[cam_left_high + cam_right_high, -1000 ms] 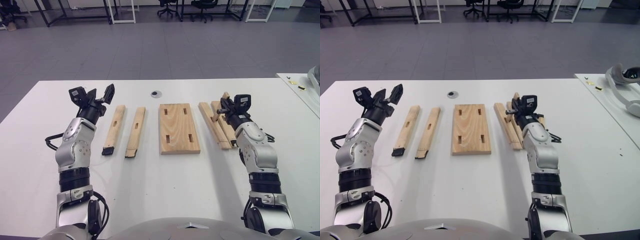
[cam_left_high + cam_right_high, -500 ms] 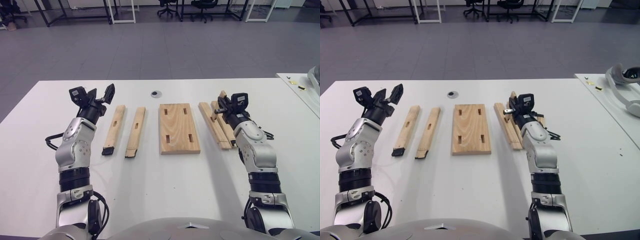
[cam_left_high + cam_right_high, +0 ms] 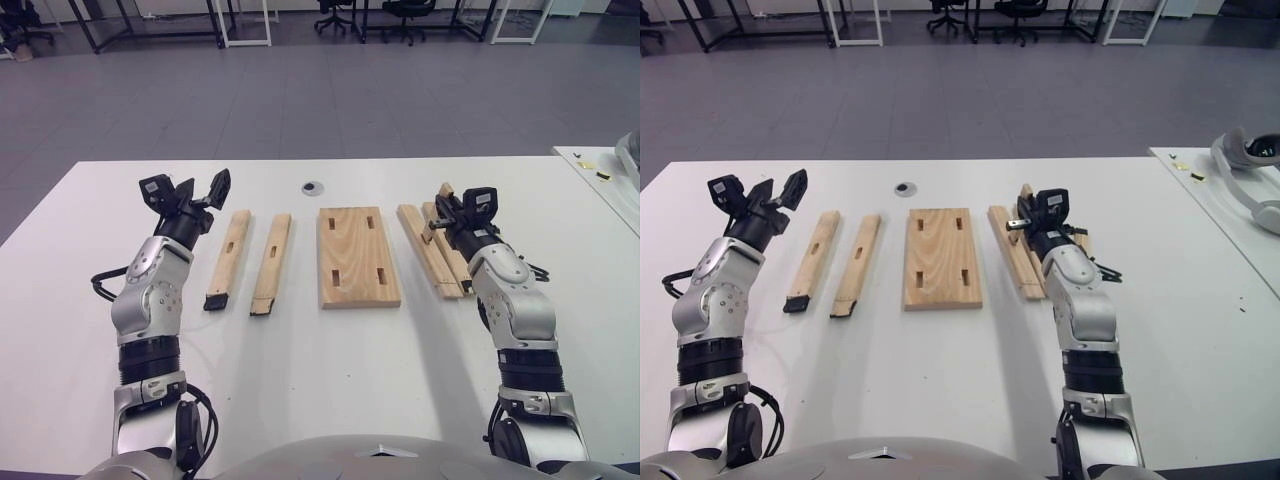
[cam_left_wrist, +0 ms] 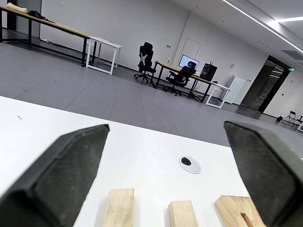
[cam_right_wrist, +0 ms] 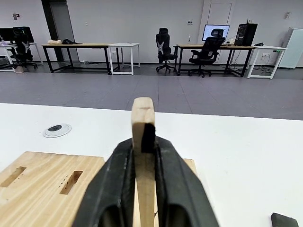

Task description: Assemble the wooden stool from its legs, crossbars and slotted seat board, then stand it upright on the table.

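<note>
You are on the crossbar-fitting step. Your right gripper (image 5: 143, 142) is squeezing a crossbar (image 5: 143, 118). The seat board (image 3: 358, 255) lies just to its left. Next, press the crossbar into a leg's slot. Your left gripper (image 3: 195, 190) is wide open, with the legs (image 3: 230, 255) just to its right.

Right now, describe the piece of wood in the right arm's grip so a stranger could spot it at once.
On the white table, find the slotted seat board in the middle, then the wooden pieces lying flat just to its right. The thin wooden bar is the one there clamped between the right arm's jaws, while its neighbours lie loose on the table.
</note>
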Action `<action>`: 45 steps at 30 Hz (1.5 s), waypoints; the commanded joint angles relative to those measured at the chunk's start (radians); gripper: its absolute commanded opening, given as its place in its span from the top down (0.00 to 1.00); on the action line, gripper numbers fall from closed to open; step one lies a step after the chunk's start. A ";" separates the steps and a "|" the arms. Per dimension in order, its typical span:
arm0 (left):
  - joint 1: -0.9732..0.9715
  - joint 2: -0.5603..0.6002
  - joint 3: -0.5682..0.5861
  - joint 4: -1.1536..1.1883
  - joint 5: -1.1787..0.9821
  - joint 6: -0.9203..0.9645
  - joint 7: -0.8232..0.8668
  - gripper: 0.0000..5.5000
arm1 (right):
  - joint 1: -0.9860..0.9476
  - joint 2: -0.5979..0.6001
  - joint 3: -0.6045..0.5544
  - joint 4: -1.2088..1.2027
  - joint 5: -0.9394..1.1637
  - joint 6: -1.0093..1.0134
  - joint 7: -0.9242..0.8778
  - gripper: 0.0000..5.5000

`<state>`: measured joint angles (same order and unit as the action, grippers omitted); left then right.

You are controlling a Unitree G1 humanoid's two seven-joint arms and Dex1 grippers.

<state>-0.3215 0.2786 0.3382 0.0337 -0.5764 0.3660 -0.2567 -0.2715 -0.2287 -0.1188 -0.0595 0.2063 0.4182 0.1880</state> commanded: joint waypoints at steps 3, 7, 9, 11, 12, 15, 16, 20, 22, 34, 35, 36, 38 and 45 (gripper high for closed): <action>0.009 0.000 0.000 -0.013 0.016 0.003 0.012 0.19 | -0.004 -0.007 -0.016 0.025 0.007 0.009 0.013 0.93; 0.006 -0.002 -0.001 -0.012 0.015 0.003 0.014 0.19 | -0.009 -0.006 -0.015 0.044 0.006 0.000 0.021 0.93; 0.007 -0.005 -0.002 -0.013 0.015 0.002 0.015 0.19 | -0.018 -0.006 -0.012 0.046 0.003 -0.005 0.026 0.93; 0.007 -0.007 -0.003 -0.013 0.016 0.001 0.016 0.19 | -0.024 -0.006 -0.009 0.047 0.001 -0.007 0.031 0.93; 0.008 -0.008 -0.003 -0.014 0.016 0.001 0.017 0.19 | -0.025 -0.006 -0.007 0.048 0.000 -0.009 0.032 0.93; 0.008 -0.010 -0.003 -0.014 0.016 0.000 0.017 0.19 | -0.027 0.000 0.004 0.045 -0.007 -0.012 0.032 0.93; 0.008 -0.010 -0.003 -0.014 0.016 0.000 0.017 0.19 | -0.028 0.001 0.007 0.043 -0.008 -0.011 0.031 0.93; 0.006 -0.012 -0.002 -0.010 0.018 -0.003 0.017 0.19 | -0.031 0.001 0.016 0.044 -0.013 -0.012 0.028 0.93; 0.007 -0.012 -0.001 -0.011 0.017 -0.002 0.018 0.19 | -0.028 -0.001 0.022 0.042 -0.017 -0.010 0.030 0.93; 0.015 -0.011 -0.003 -0.011 0.021 -0.002 0.017 0.19 | -0.023 -0.009 0.049 0.028 -0.056 0.000 0.031 0.93; 0.015 -0.012 -0.003 -0.011 0.021 -0.003 0.017 0.19 | -0.020 -0.001 0.038 0.039 -0.045 0.012 0.025 0.93; 0.015 -0.013 -0.004 -0.009 0.021 -0.004 0.017 0.19 | -0.019 0.006 0.028 0.052 -0.035 0.022 0.020 0.93; 0.015 -0.013 -0.004 -0.008 0.022 -0.005 0.017 0.19 | -0.017 0.017 0.005 0.078 -0.014 0.046 0.012 0.93; 0.015 -0.015 -0.002 -0.012 0.025 -0.005 0.017 0.19 | 0.016 0.035 -0.045 0.150 0.058 0.090 0.026 0.93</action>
<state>-0.3093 0.2672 0.3376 0.0331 -0.5658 0.3620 -0.2496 -0.3055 -0.1945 -0.1837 0.0415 0.2775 0.4653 0.2119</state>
